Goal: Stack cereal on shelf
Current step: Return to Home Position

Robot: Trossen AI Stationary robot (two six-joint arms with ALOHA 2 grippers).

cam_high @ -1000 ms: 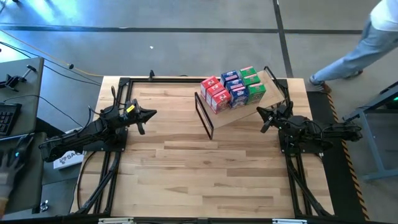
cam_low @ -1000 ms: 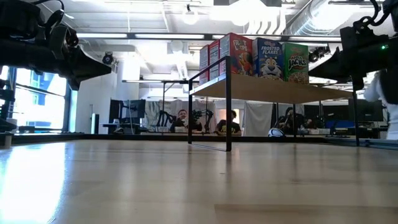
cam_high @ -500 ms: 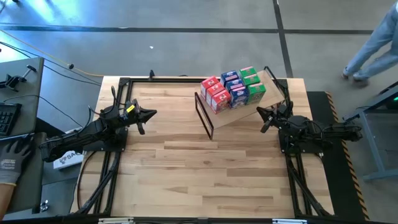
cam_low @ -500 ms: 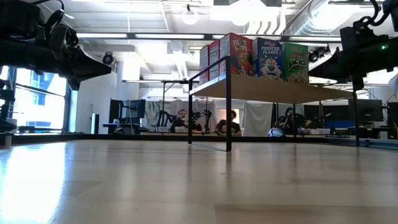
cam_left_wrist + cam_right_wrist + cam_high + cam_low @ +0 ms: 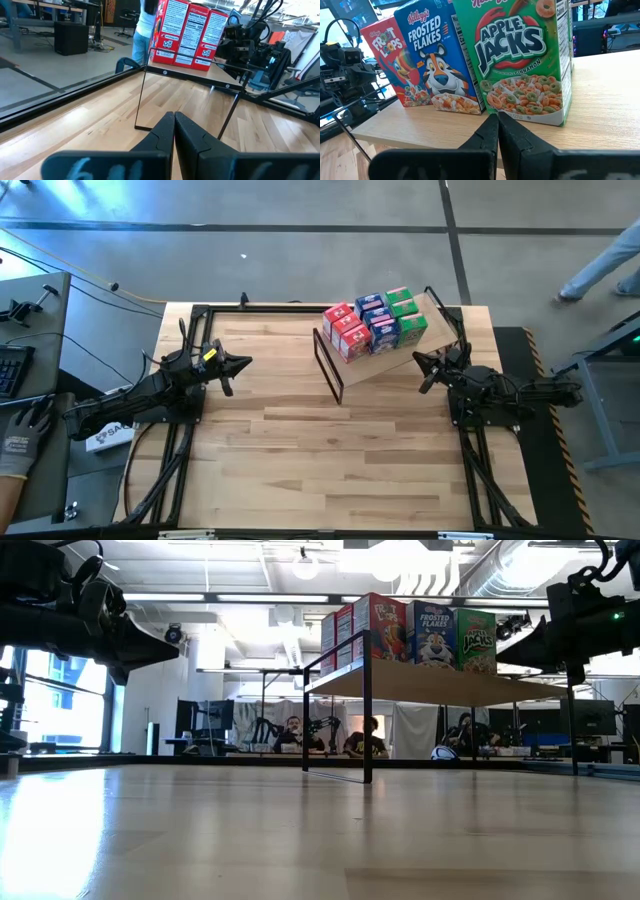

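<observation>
1. Red, blue and green cereal boxes (image 5: 374,324) are standing in rows on the tilted shelf (image 5: 392,358).
2. The left gripper (image 5: 243,363) is hovering well apart from it, fingers pressed together.
3. The right gripper (image 5: 420,360) is hanging just beside the shelf, fingers together.

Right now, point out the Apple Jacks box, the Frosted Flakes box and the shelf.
Apple Jacks box (image 5: 517,50): right wrist view, on its green front.
Frosted Flakes box (image 5: 432,50): right wrist view, on its blue front.
Shelf (image 5: 605,100): right wrist view, on the bare board beside the boxes.
</observation>
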